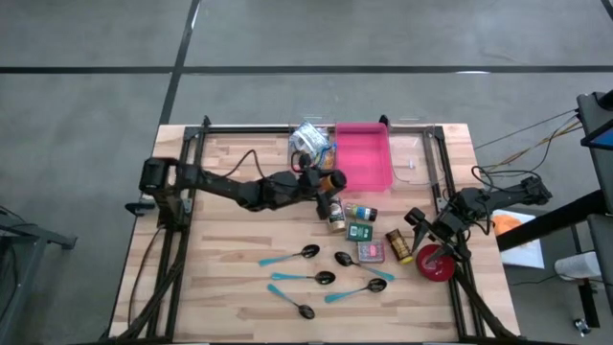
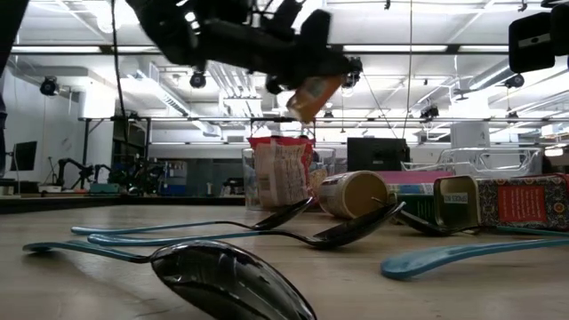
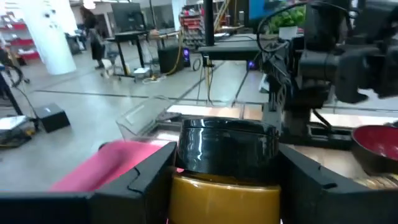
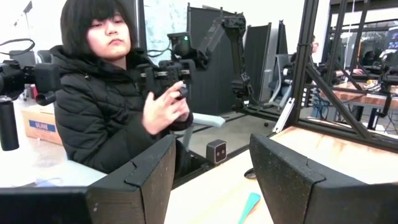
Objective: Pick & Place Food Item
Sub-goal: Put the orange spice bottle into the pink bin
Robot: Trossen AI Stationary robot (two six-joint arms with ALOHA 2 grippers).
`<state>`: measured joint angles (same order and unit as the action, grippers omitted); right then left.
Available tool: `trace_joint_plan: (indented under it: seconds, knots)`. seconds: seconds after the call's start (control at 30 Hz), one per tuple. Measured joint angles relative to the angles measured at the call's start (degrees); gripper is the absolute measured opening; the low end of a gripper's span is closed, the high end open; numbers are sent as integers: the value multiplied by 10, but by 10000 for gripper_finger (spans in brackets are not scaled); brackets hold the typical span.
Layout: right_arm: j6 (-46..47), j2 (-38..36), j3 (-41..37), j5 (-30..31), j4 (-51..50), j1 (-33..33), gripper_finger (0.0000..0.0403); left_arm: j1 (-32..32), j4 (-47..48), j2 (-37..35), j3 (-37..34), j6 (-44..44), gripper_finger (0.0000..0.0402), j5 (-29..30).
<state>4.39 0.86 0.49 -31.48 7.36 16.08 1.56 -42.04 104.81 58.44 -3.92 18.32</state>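
An amber jar with a black lid (image 3: pixel 225 144) is up in the air between the fingers of my left gripper (image 3: pixel 227 158), which is shut on it. In the high view my left gripper (image 1: pixel 324 180) is at the table's middle, just left of the pink tray (image 1: pixel 364 163). The low view shows the jar (image 2: pixel 311 94) well above the table. At the table's right edge my right gripper (image 4: pixel 211 180) stands open with nothing between its fingers; the high view shows my right gripper (image 1: pixel 420 225) there too. My left gripper pinches the jar between its two fingers, one on each side of the amber body (image 3: pixel 186 186) just below the black lid. The fingers (image 3: pixel 146 177) lie about level and come from the table's left. The jar is lifted clear of the table and tilted.
A snack bag (image 1: pixel 310 141) stands left of the pink tray. Small jars (image 1: pixel 337 213), a green tin (image 1: pixel 359 231), a red tin (image 1: pixel 372 251), a brown jar (image 1: pixel 399 245) and a red bowl (image 1: pixel 436 262) lie right of centre. Several blue-handled spoons (image 1: pixel 316 278) lie near the front edge.
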Motion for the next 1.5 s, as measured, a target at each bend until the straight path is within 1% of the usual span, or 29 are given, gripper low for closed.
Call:
trace_joint_plan:
  seconds: [0.1, 0.23, 0.37, 0.47, 0.53, 0.63, 0.77, 0.87, 1.07, 1.2, 1.37, 1.5]
  knots:
    - [1, 2, 0, 0, 1, 0, 206, 0, -2, 37, 48, -5, 220, 25]
    - [0, 4, 0, 0, -4, 0, 206, 1, -4, 94, 121, -5, 210, 67]
    - [0, 4, 0, 0, -10, 0, 206, 1, -8, 151, 194, 12, 206, 127]
    - [0, 4, 0, 0, -12, 0, 206, 3, -7, 190, 236, 36, 216, 173]
    - [0, 5, 0, 0, -12, 0, 206, 5, -4, 210, 256, 41, 222, 187]
    - [0, 5, 0, 0, -12, 0, 206, 11, -5, 231, 278, 42, 222, 188]
    - [0, 5, 0, 0, -12, 0, 206, 24, -6, 244, 287, 52, 209, 188]
    - [0, 5, 0, 0, -12, 0, 206, 35, -6, 249, 286, 92, 205, 188]
    - [0, 5, 0, 0, -12, 0, 206, 47, 12, 257, 285, 162, 224, 185]
    - [0, 5, 0, 0, -12, 0, 206, 47, 12, 258, 284, 164, 219, 167]
    - [0, 5, 0, 0, -12, 0, 206, 47, 25, 262, 284, 176, 205, 166]
    - [1, 5, 0, 0, -12, 0, 206, 49, 31, 277, 284, 203, 216, 166]
